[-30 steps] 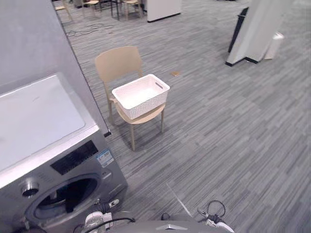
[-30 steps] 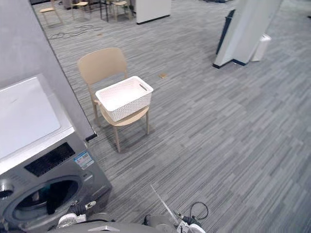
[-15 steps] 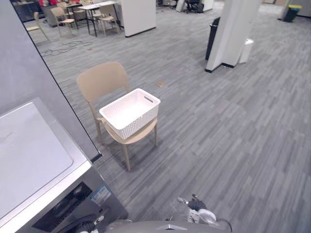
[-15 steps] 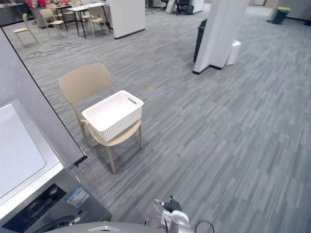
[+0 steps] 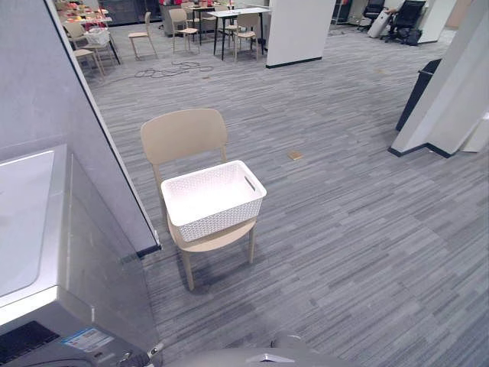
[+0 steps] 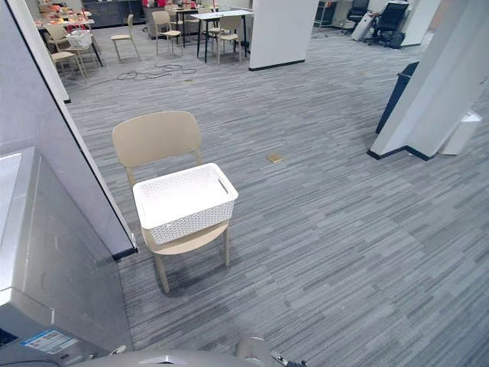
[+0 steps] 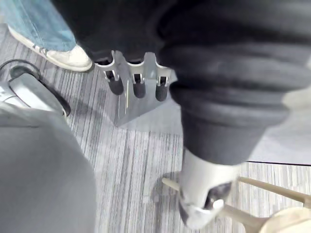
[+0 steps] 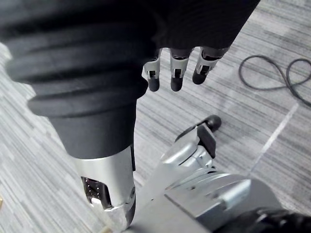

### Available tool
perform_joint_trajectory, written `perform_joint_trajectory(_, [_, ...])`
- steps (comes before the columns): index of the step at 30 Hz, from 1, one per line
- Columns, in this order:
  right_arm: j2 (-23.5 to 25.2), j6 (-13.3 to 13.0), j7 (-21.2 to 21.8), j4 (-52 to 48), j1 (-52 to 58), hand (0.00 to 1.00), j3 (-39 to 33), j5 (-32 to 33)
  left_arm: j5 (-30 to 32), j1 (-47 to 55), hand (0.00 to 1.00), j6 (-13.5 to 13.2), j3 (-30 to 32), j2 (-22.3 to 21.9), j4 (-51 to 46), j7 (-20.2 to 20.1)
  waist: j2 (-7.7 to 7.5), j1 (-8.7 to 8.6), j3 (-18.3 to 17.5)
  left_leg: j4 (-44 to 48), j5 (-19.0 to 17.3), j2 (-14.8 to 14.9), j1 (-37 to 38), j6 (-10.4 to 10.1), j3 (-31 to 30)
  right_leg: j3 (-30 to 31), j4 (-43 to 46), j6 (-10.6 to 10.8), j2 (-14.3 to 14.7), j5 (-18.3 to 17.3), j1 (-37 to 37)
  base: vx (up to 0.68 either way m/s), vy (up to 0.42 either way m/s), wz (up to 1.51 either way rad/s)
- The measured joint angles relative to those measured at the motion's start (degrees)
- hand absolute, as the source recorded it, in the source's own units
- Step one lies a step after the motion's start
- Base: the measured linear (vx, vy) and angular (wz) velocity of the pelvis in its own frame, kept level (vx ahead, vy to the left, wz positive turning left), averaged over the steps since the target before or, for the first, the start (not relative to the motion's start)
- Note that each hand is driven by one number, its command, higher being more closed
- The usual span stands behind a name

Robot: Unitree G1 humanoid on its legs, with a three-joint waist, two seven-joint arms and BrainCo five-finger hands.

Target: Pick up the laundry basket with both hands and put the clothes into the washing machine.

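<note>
The laundry basket (image 5: pixel 212 200), white with a perforated wall, is sitting on the seat of a beige chair (image 5: pixel 183 136) in the middle of the scene, well away from both hands. One slot handle is showing on its right end, and the inside that is showing is plain white. The chair is standing on grey striped carpet (image 5: pixel 344 229), its back turned to the far side.

The washing machine (image 5: pixel 92 260) is standing at the near left, its grey side facing the chair and its pale top running off the left edge. A grey partition (image 5: pixel 69 115) is rising just behind it. A white pillar (image 5: pixel 458 84) is standing at the far right.

The left hand (image 7: pixel 138 73) is hanging over the carpet with fingers loosely extended and apart from the thumb, gripping nothing; a person's white shoe (image 7: pixel 68 57) is showing beyond it. The right hand (image 8: pixel 176 68) is hanging likewise, fingers relaxed and empty.
</note>
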Motion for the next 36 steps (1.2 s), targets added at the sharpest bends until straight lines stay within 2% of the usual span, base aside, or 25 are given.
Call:
perform_joint_trajectory(2, [-0.06, 0.08, -0.01, -0.02, 0.15, 0.00, 0.05, 0.08, -1.32, -0.21, 0.00, -0.04, 2.69, -0.44, -0.19, -0.14, 0.18, -0.16, 0.01, 11.83, 8.71, 2.58, -7.07, 2.66, 1.89, -3.89, -2.92, -2.55, 1.74, -0.25, 3.94, 0.05, -0.364, 0.57])
perform_joint_trajectory(4, [0.02, -0.24, 0.00, -0.09, -0.08, 0.00, -0.42, 0.97, -1.70, 0.03, 0.00, -0.06, 2.95, 0.02, -0.12, -0.29, 0.12, 0.32, 0.03, 17.04, 15.29, 6.25, -10.86, 4.18, 7.10, -6.31, -5.93, -4.45, 3.13, 0.59, 6.97, 0.04, -0.293, 0.39])
perform_joint_trajectory(5, [-0.13, -0.64, -0.08, -0.21, -0.16, 0.00, -0.98, 2.47, -1.83, 0.50, 0.00, 0.05, 2.72, 0.32, -0.08, -0.43, 0.23, 0.40, 0.09, 17.77, 15.76, 8.14, -12.78, 4.56, 11.53, -8.78, -7.91, -5.56, 3.37, 1.26, 8.56, 0.05, -0.256, 0.56])
perform_joint_trajectory(6, [-0.15, -0.75, -0.16, -0.22, -0.08, 0.00, -1.17, 2.78, -1.99, 0.45, 0.00, 0.07, 2.57, 0.46, -0.08, -0.44, 0.28, 0.20, 0.12, 17.89, 15.08, 8.76, -13.77, 4.68, 13.86, -10.31, -9.34, -5.93, 3.20, 1.61, 9.50, 0.05, -0.196, 1.04])
perform_joint_trajectory(7, [0.06, -0.77, -0.27, -0.26, 0.20, 0.00, -1.68, 3.26, -2.12, 0.40, 0.00, 0.10, 2.17, 0.63, -0.11, -0.46, 0.27, -0.05, 0.12, 18.88, 10.28, 8.45, -15.62, 3.84, 17.77, -13.73, -12.23, -6.18, 2.37, 2.42, 11.54, 0.05, -0.112, 1.11])
perform_joint_trajectory(8, [0.26, -0.74, -0.28, -0.26, 0.25, 0.00, -2.12, 3.32, -2.11, 0.18, 0.00, 0.10, 1.99, 0.65, -0.11, -0.47, 0.28, -0.08, 0.13, 18.96, 7.53, 7.46, -16.35, 3.04, 19.76, -15.33, -13.72, -6.28, 2.04, 2.91, 12.54, 0.05, -0.086, 1.51])
perform_joint_trajectory(9, [0.63, -0.76, -0.27, -0.31, -0.27, 0.00, -4.47, 3.30, -2.09, -0.06, 0.00, 0.02, 0.19, 0.32, 0.12, -0.39, 0.46, 0.30, 0.23, 15.55, 2.83, 2.64, -16.71, 1.44, 23.62, -17.36, -16.31, -6.28, 1.51, 3.86, 13.66, 0.03, -0.029, 1.14])
perform_joint_trajectory(10, [0.75, -0.77, -0.25, -0.25, -0.75, 0.00, -5.48, 3.30, -2.07, 0.08, 0.00, 0.02, -0.43, 0.33, 0.45, -0.42, 0.71, 0.53, 0.22, 12.54, 1.17, 0.55, -16.15, 1.45, 24.84, -17.96, -17.15, -6.22, 1.42, 4.05, 13.78, 0.02, 0.001, 1.22])
perform_joint_trajectory(11, [1.26, -1.01, -0.22, -0.28, -1.58, 0.00, -6.96, 3.31, -2.16, 0.23, 0.00, 0.07, -1.41, 0.73, 1.42, -0.50, 0.92, 0.45, 0.26, 3.40, -0.51, -1.96, -13.92, 2.40, 27.77, -18.56, -18.20, -5.72, 1.47, 4.40, 13.68, 0.00, 0.020, 0.90])
perform_joint_trajectory(12, [2.16, -1.13, -0.25, -0.14, -2.32, 0.00, -7.66, 3.31, -2.02, -0.16, 0.00, 0.17, -1.76, 1.79, 1.96, -0.90, 0.56, 0.62, 0.65, -3.79, 1.07, -4.43, -11.63, 3.03, 28.17, -18.10, -19.47, -5.18, 0.33, 5.78, 13.70, 0.00, 0.014, 0.84])
perform_joint_trajectory(13, [2.59, -1.29, -0.23, -0.57, -2.40, 0.00, -7.46, 3.31, -1.92, 0.04, 0.00, 0.16, -1.55, 1.81, 1.77, -1.08, -0.29, 0.61, 0.55, -6.09, 2.64, -5.45, -11.41, 4.31, 28.01, -17.97, -21.04, -4.78, 0.28, 7.66, 13.94, 0.02, 0.001, 0.57])
perform_joint_trajectory(15, [2.82, -1.42, -0.26, -1.06, -4.49, 0.00, -4.37, 3.31, -1.53, -0.21, 0.00, 0.14, 1.00, 0.34, 1.81, -1.27, 1.04, 1.84, 1.52, -6.80, 3.20, -6.49, -11.95, 5.25, 27.44, -18.15, -26.00, -4.17, 0.12, 10.84, 15.95, 0.05, 0.103, 0.09])
perform_joint_trajectory(18, [2.88, -1.45, -0.22, -2.53, -5.46, 0.00, -2.59, 3.24, -1.64, -0.12, 0.00, 0.20, 2.80, -0.42, 1.95, -1.23, 1.29, 1.92, 1.96, -7.43, 2.66, -7.73, -11.12, 6.10, 28.19, -18.06, -25.58, -3.56, -1.25, 10.97, 16.34, 0.04, 0.129, -0.01])
perform_joint_trajectory(21, [3.52, -1.90, -0.05, -3.42, -5.17, 0.00, -1.22, 3.33, -2.41, 0.03, 0.00, 0.17, 2.99, 0.19, 1.85, -1.22, -0.86, 2.28, 1.97, -10.59, 1.98, -11.00, -8.01, 6.51, 29.11, -16.03, -14.52, -2.58, -5.16, 6.15, 12.27, 0.07, 0.101, -0.15])
perform_joint_trajectory(22, [3.90, -1.90, 0.08, -4.98, -4.18, 0.00, -0.23, 3.39, -2.79, -0.56, 0.00, 0.27, 2.88, 1.14, 2.06, -1.17, -1.40, 1.88, 2.11, -11.51, 1.84, -12.75, -6.58, 6.76, 28.83, -14.26, -3.43, -2.38, -7.81, 4.08, 7.89, 0.10, -0.003, 0.22])
perform_joint_trajectory(23, [3.99, -1.94, 0.27, -5.42, -3.19, 0.00, 0.11, 3.38, -2.87, -0.87, 0.00, 0.27, 2.69, 1.59, 2.23, -1.12, -2.67, 1.53, 2.33, -11.46, 1.48, -13.36, -5.52, 6.99, 28.18, -11.69, 6.91, -3.03, -8.79, 4.69, 4.06, 0.12, -0.029, 0.39])
perform_joint_trajectory(24, [4.26, -1.96, 0.43, -5.94, -2.41, 0.00, -0.11, 3.97, -2.90, -0.95, 0.00, 0.28, 2.56, 1.94, 2.23, -1.10, -2.66, 1.14, 2.50, -11.35, 1.21, -13.56, -4.60, 7.06, 27.10, -10.06, 13.92, -4.28, -9.12, 6.51, 2.02, 0.17, -0.085, 0.62])
perform_joint_trajectory(25, [4.65, -2.14, 0.40, -7.29, -0.69, 0.00, -0.41, 4.55, -3.15, -1.22, 0.00, 0.38, 1.79, 2.70, 2.20, -1.21, -4.03, 0.58, 2.19, -11.13, 0.81, -13.98, -3.27, 6.96, 25.11, -8.67, 19.22, -5.70, -8.96, 10.66, 0.43, 0.22, -0.120, 0.79])
perform_joint_trajectory(28, [4.83, -2.60, 0.37, -7.10, 2.27, 0.00, -0.75, 4.99, -3.30, -2.47, 0.00, 0.46, -0.22, 3.40, 1.69, -1.20, -4.70, 0.43, 2.14, -11.71, 0.77, -12.90, -1.26, 5.95, 20.30, -5.82, 26.42, -3.38, -6.92, 17.15, -1.44, 0.24, -0.169, 0.71])
perform_joint_trajectory(30, [5.55, -2.56, 0.30, -6.76, 3.38, 0.00, -2.93, 5.22, -3.31, -3.40, 0.00, 0.40, -0.71, 3.41, 1.43, -1.16, -4.10, 0.16, 2.11, -12.12, 1.39, -11.44, -0.82, 5.15, 18.22, -4.99, 26.92, -4.42, -5.41, 8.25, -1.74, 0.25, -0.233, 0.59])
perform_joint_trajectory(31, [5.61, -2.57, 0.22, -5.91, 3.67, 0.00, -3.37, 5.75, -3.31, -4.14, 0.00, 0.22, -1.96, 3.42, 1.47, -1.15, -3.66, 0.16, 2.30, -12.78, 1.67, -10.08, -0.54, 4.66, 16.93, -5.56, 23.34, -4.39, -5.33, 2.85, -2.25, 0.16, -0.216, 0.44])
perform_joint_trajectory(32, [5.37, -2.56, 0.08, -4.86, 3.66, 0.00, -3.49, 5.81, -3.31, -4.76, 0.00, 0.09, -2.48, 3.20, 1.79, -1.18, -3.14, 0.09, 2.56, -13.68, 1.97, -8.65, 0.10, 4.12, 16.04, -6.07, 18.21, -4.50, -5.23, 0.90, -2.12, 0.20, -0.302, 0.51])
perform_joint_trajectory(34, [5.79, -2.52, -0.02, -4.42, 4.17, 0.00, -4.44, 6.94, -3.25, -5.44, 0.00, 0.06, -3.32, 2.73, 2.00, -1.27, -3.05, -0.17, 2.71, -14.95, 1.66, -6.08, 1.28, 2.30, 14.65, -5.63, 3.15, -4.15, -5.30, 1.75, 0.41, 0.24, -0.411, 0.48])
perform_joint_trajectory(35, [6.73, -2.50, -0.04, -3.70, 4.92, 0.00, -4.37, 7.28, -3.00, -5.60, 0.00, -0.23, -2.91, 2.87, 2.04, -1.43, -5.08, -0.54, 2.92, -15.21, 0.12, -5.58, 2.78, -0.62, 13.22, -4.20, -9.91, 0.75, -6.48, 8.76, 3.98, 0.23, -0.439, 0.41])
perform_joint_trajectory(36, [6.08, -2.50, 0.00, -2.44, 4.81, 0.00, -4.93, 7.76, -2.46, -5.99, 0.00, -0.37, -2.53, 2.41, 2.86, -1.36, -4.40, -0.54, 3.14, -15.12, -0.52, -3.66, 3.56, -1.53, 12.67, -5.81, -8.88, 0.81, -5.04, 8.13, 5.07, 0.24, -0.512, 0.40])
